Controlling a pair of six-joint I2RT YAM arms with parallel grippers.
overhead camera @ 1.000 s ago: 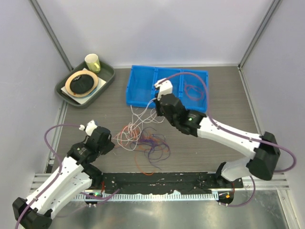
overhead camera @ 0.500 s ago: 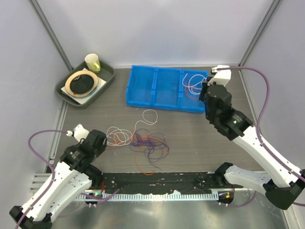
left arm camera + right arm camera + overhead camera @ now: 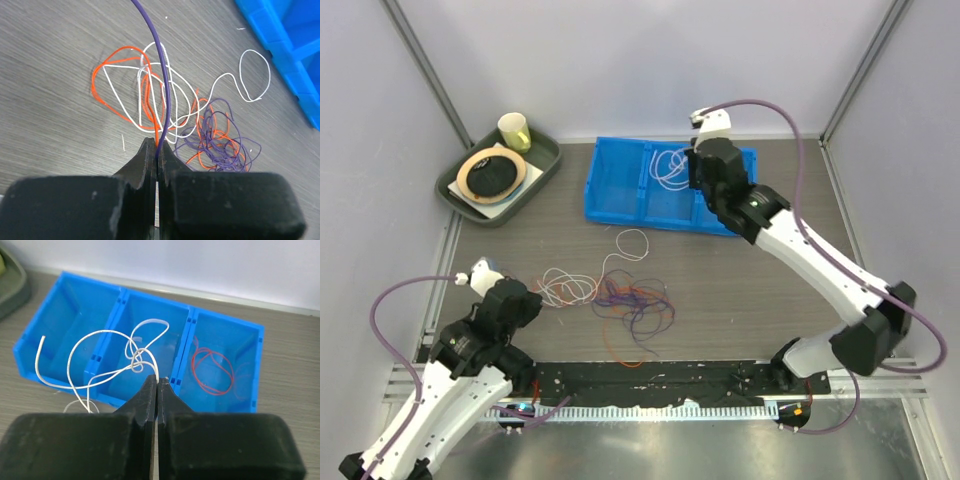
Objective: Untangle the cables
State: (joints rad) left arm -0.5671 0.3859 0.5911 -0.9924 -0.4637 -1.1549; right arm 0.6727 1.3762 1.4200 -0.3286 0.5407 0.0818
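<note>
A tangle of white, orange and purple cables (image 3: 630,300) lies on the table in front of the arms. It also shows in the left wrist view (image 3: 215,145). My left gripper (image 3: 533,303) is at the tangle's left end, shut (image 3: 157,150) on a purple cable (image 3: 165,95), with an orange strand beside it at the tips. My right gripper (image 3: 686,172) is shut (image 3: 157,380) on a white cable (image 3: 100,335). It holds this cable over the middle compartment of the blue bin (image 3: 620,205). A red cable (image 3: 212,371) lies in the bin's right compartment.
A grey-green tray (image 3: 548,150) with a tape roll (image 3: 492,173) and a yellow cup (image 3: 514,130) stands at the back left. A loose white loop (image 3: 635,243) lies between bin and tangle. A black rail (image 3: 650,380) runs along the near edge. Walls close in on both sides.
My right gripper pulled a white cable out of the tangle, carried it to the bin's right end, then moved left over the middle compartment. My left gripper drew back left, stretching the tangle.
</note>
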